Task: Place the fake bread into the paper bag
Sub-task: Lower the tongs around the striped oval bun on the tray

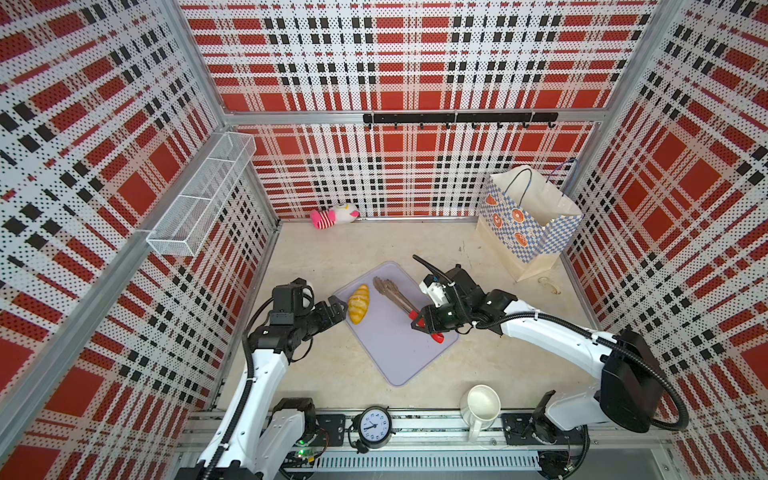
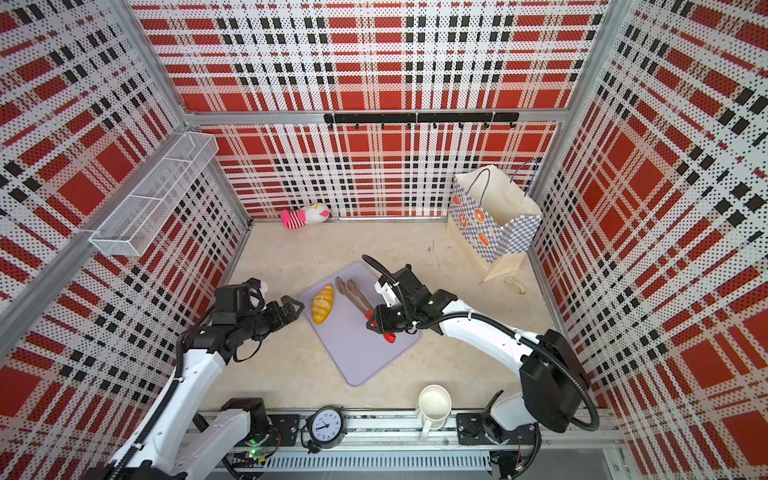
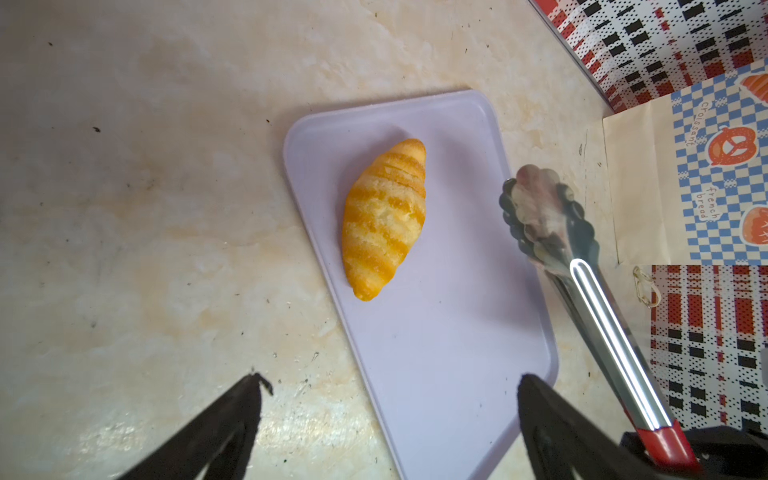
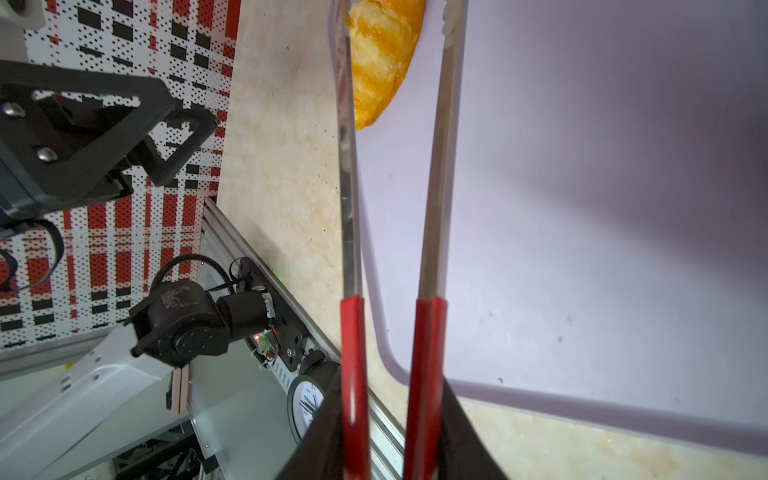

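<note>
Right, quick pass.
Bread: one glossy golden-yellow ridged toy loaf (image 1: 358, 304) lies flat on the lilac plastic tray (image 1: 390, 353), near its left edge. No other bread is visible outside the bag.
Bag: cream paper bag with blue-and-white checks (image 1: 523, 224) stands open-mouthed in the far right corner of the tabletop (image 1: 332, 249), well apart from the tray.
Right tool: the right tool (image 1: 422, 323) is clamped on the grips of the steel tongs with red handles (image 1: 395, 295). The tong arms are partway apart, tips near the loaf, not around it.
Left tool: the left tool (image 1: 338, 307) is spread wide and holds nothing, just off the tray's left edge, near the loaf.
Step, my read: getting the tongs onto the loaf.
Doing it well: straddle the loaf across its narrow width at mid-length. Squeeze gently, since it looks glossy and may slip. Lift level, clear the bag rim, and release inside the mouth.
Writing: the bag reads "croissant" and "french bread". No brand is readable.
</note>
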You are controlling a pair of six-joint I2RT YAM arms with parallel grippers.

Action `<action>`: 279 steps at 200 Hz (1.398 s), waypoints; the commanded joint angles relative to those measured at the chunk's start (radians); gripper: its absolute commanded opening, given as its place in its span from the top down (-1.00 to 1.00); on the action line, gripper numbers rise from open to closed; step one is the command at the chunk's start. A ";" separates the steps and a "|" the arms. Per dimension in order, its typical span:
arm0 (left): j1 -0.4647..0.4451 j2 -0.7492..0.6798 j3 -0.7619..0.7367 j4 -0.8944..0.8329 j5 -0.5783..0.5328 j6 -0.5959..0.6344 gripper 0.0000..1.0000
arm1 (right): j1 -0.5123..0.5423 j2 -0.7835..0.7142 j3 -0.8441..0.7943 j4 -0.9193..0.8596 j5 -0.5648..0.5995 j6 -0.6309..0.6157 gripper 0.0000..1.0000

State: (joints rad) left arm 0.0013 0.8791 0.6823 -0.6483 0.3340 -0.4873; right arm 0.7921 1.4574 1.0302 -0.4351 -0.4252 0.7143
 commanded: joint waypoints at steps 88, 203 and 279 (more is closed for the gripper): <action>0.011 -0.106 -0.053 -0.039 -0.006 0.023 -0.97 | 0.119 0.164 0.134 0.102 0.063 0.117 0.34; 0.011 -0.095 -0.058 -0.039 -0.007 0.022 -0.96 | 0.137 0.228 0.176 0.071 0.048 0.114 0.32; 0.000 -0.084 -0.059 -0.039 -0.007 0.023 -0.96 | 0.147 0.273 0.194 0.065 0.015 0.110 0.32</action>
State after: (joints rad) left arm 0.0051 0.7925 0.6292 -0.6819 0.3248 -0.4808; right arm 0.9287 1.7134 1.1980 -0.3855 -0.3870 0.8249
